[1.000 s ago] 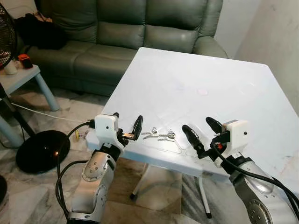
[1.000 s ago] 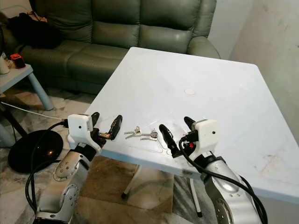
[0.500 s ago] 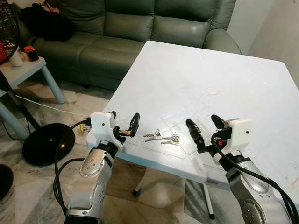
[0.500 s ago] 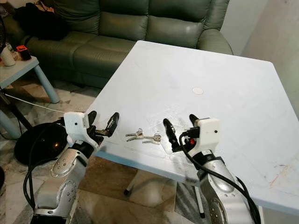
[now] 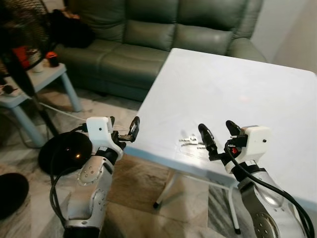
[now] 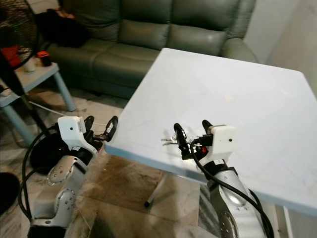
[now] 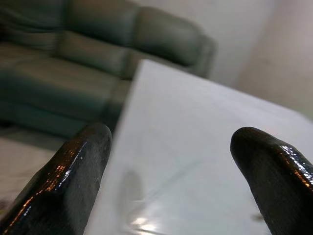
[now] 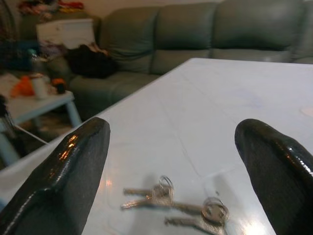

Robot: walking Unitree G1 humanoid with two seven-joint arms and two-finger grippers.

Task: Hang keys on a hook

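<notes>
My left tool (image 5: 123, 130), fingers wide, hovers at the counter's (image 5: 257, 94) near-left corner. The keys (image 5: 190, 141) lie flat near the front edge. At their 3 o'clock I hold my right tool (image 5: 220, 138), fingers spread wide, empty.

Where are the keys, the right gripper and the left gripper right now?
keys (image 8: 168, 196): right wrist view, on the ring joining them.
right gripper (image 5: 218, 131): left eye view, midway between its open fingertips.
left gripper (image 5: 124, 122): left eye view, midway between its open fingertips.
</notes>
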